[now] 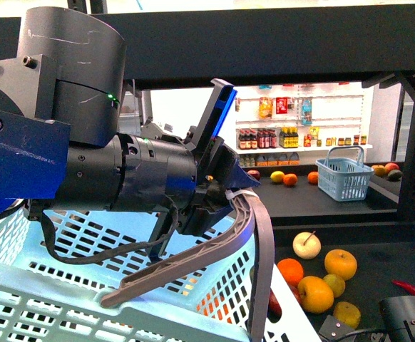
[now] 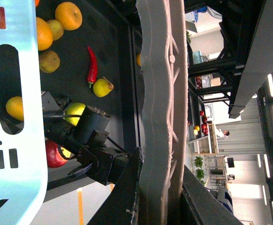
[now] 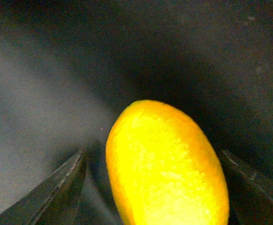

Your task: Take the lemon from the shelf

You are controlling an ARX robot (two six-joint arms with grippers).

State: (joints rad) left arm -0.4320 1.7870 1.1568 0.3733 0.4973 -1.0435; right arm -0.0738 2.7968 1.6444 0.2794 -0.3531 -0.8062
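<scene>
Front view: my left arm is stretching across, left pincer (image 1: 225, 196) clamping the grey plastic handle (image 1: 193, 260) of the white latticed basket (image 1: 50, 299). Left wrist view: the smooth yellow oval lemon (image 2: 74, 111) is lying on the black metal shelf (image 2: 113, 47). Right wrist view: my right pincer (image 3: 151, 154) is gaping, a finger on either side of it.

The lemon (image 3: 167, 164) glows overexposed against the dim, blurred shelf (image 3: 56, 70).

Lemon (image 3: 167, 164) cut off by the picture's edge, right hand (image 3: 153, 157) fingers (image 3: 64, 187) only dark blurred tips, left hand (image 1: 234, 194) fingertips hidden behind basket handle (image 1: 193, 260), distant bottles (image 1: 264, 139) labels unreadable.
</scene>
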